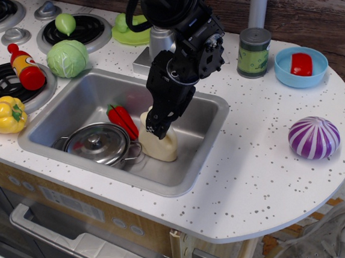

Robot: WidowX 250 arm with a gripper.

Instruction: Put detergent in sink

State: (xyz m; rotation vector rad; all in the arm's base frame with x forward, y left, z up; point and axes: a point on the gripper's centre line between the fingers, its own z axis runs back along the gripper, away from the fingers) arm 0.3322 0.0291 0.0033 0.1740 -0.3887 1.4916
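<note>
The detergent (160,145) is a cream-white toy jug standing on the floor of the steel sink (205,121), just right of the lidded pot. My black gripper (155,126) reaches down into the sink from above and sits at the jug's top. Its fingers hide the cap and handle, and I cannot tell whether they still clamp the jug or have parted.
A lidded steel pot (97,145) and a red toy pepper (121,119) lie in the sink's left half. The faucet base (159,42) stands behind. A ketchup bottle (25,66), cabbage (67,58), yellow pepper (2,115), can (254,52), blue bowl (300,65) and purple onion (313,137) are on the counter.
</note>
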